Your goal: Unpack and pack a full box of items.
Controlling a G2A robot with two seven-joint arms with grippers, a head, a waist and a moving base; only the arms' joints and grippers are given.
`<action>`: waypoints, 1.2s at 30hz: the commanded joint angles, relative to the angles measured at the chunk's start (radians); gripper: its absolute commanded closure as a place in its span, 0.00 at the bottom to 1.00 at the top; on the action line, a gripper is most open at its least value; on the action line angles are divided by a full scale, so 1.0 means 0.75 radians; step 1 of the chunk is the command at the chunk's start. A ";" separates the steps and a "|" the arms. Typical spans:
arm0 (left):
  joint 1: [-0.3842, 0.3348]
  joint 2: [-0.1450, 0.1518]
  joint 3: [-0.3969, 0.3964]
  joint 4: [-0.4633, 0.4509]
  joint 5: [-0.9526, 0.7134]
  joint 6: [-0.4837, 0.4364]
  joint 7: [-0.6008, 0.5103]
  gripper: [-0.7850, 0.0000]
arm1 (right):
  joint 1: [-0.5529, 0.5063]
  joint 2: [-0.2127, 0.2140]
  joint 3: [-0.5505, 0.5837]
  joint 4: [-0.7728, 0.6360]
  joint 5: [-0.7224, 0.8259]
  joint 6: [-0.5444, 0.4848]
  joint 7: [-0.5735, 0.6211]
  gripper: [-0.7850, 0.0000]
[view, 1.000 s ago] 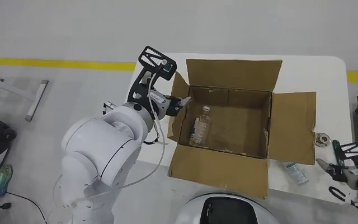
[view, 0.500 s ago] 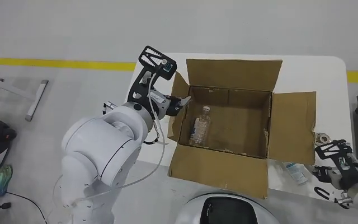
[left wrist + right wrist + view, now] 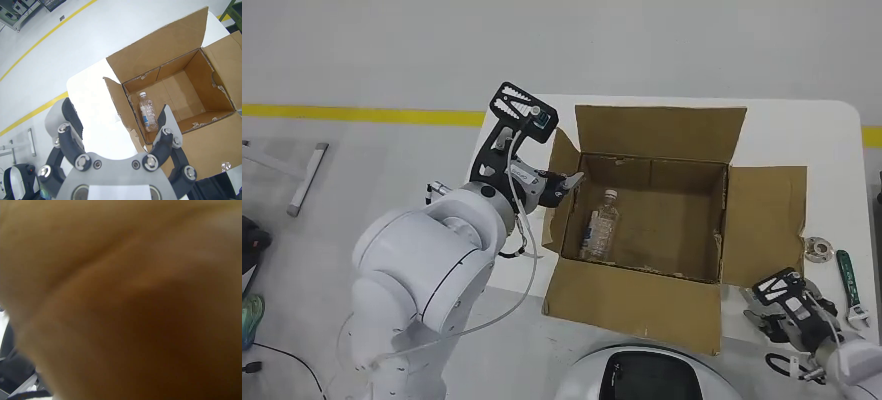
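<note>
Lying flat in open-flapped cardboard box point(image 3: 660, 130), clear white-capped bottle point(image 3: 600, 226).

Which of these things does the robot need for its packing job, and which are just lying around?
For the job:
- cardboard box
- plastic bottle, lying inside the box
- green-handled wrench and small round metal part, on the table beside the box, probably items to pack

Just lying about:
- grey metal frame and yellow line, both away from the table
</note>
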 commanded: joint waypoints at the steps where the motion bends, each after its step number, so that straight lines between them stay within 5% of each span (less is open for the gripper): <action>1: 0.000 0.000 0.000 0.000 0.000 0.000 0.000 0.00 | 0.008 0.000 -0.048 0.000 -0.070 0.026 0.019 0.00; 14: 0.000 0.000 0.000 0.000 0.000 0.000 0.000 0.00 | 0.072 -0.003 -0.173 0.072 -0.214 0.141 0.088 0.00; 17: 0.000 0.000 0.000 0.000 0.000 0.000 0.000 0.00 | 0.088 -0.004 -0.184 0.091 -0.223 0.149 0.089 0.15; 25: 0.000 0.000 0.000 0.000 0.000 0.000 0.000 0.00 | 0.108 -0.004 -0.198 0.113 -0.235 0.159 0.092 0.20; 30: 0.000 0.000 0.000 0.000 0.000 0.000 0.000 0.00 | 0.123 -0.004 -0.203 0.135 -0.245 0.168 0.101 0.51; 33: 0.000 0.000 0.000 0.000 0.000 0.000 0.000 0.00 | 0.130 -0.005 -0.204 0.143 -0.250 0.178 0.109 0.59; 36: 0.000 0.000 0.000 0.000 0.000 0.000 0.000 0.00 | 0.137 -0.005 -0.201 0.143 -0.252 0.190 0.116 0.88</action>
